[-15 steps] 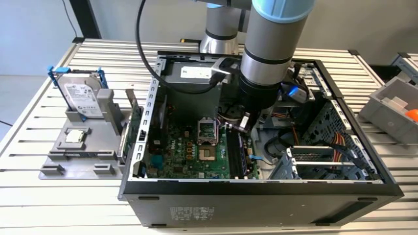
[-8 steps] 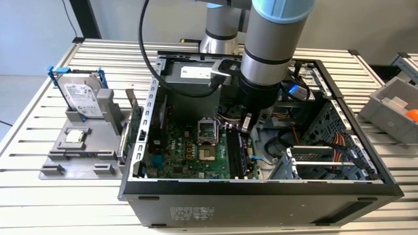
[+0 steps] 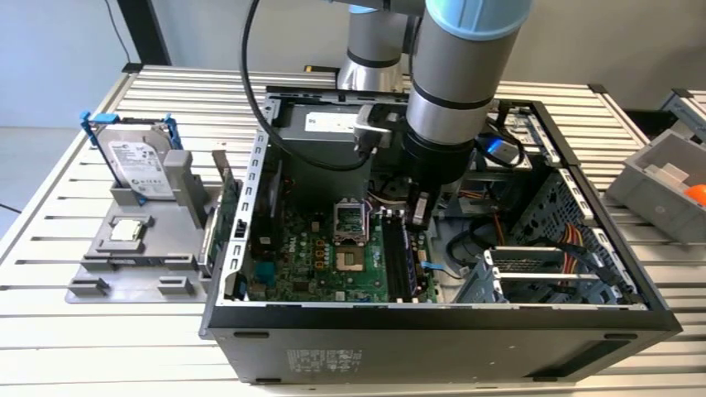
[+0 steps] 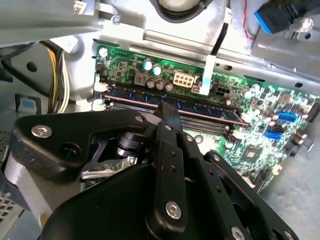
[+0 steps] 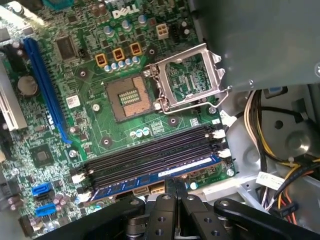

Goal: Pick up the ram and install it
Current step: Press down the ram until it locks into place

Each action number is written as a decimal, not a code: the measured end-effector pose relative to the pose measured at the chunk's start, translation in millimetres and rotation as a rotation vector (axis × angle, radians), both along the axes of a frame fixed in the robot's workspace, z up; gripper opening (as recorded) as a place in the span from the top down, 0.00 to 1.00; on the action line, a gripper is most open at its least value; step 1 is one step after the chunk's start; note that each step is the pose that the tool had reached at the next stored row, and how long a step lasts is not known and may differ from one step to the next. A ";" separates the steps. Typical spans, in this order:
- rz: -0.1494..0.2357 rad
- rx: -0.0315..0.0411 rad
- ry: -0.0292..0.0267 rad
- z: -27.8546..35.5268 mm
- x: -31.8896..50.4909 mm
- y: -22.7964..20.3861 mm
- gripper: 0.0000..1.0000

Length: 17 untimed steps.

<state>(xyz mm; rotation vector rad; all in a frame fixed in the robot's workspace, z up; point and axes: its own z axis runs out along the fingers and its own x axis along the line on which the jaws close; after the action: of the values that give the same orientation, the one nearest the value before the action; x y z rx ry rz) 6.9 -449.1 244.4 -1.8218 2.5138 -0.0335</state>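
We see the arm reaching down into the open computer case (image 3: pixel 441 318) on the slatted counter (image 3: pixel 66 347), its tool (image 5: pixel 174 187) poised directly over the memory slots (image 5: pixel 150 155) of the green motherboard (image 5: pixel 100 130). The ram (image 5: pixel 155 179), a bluish stick, stands on edge in the slot nearest the board's edge, and in both wrist views the tool's black fingers (image 4: pixel 170 117) meet over its upper edge; we judge them closed on or pressing against the stick, which would suit seating it squarely, though actual contact is hidden. The neighbouring slots lie bare, so there is open room on that side, while bundled cables (image 5: pixel 270 130) and the metal case wall crowd the other. The processor socket (image 5: pixel 187 77) sits just beyond the slots with its frame raised. In the exterior view, the hard drive (image 3: pixel 141 165) stands in its holder at the exterior view's left, well apart from the case.
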 end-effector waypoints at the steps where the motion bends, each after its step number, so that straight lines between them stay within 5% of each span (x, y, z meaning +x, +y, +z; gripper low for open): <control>1: 0.015 0.0000 0.0000 0.0 0.0 0.0 1.00; 17: 0.192 -0.0001 0.0000 -0.8 0.0 0.0 1.00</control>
<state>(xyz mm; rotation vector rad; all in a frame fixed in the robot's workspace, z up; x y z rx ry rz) 6.9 -449.2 243.6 -2.0534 2.3261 -0.0280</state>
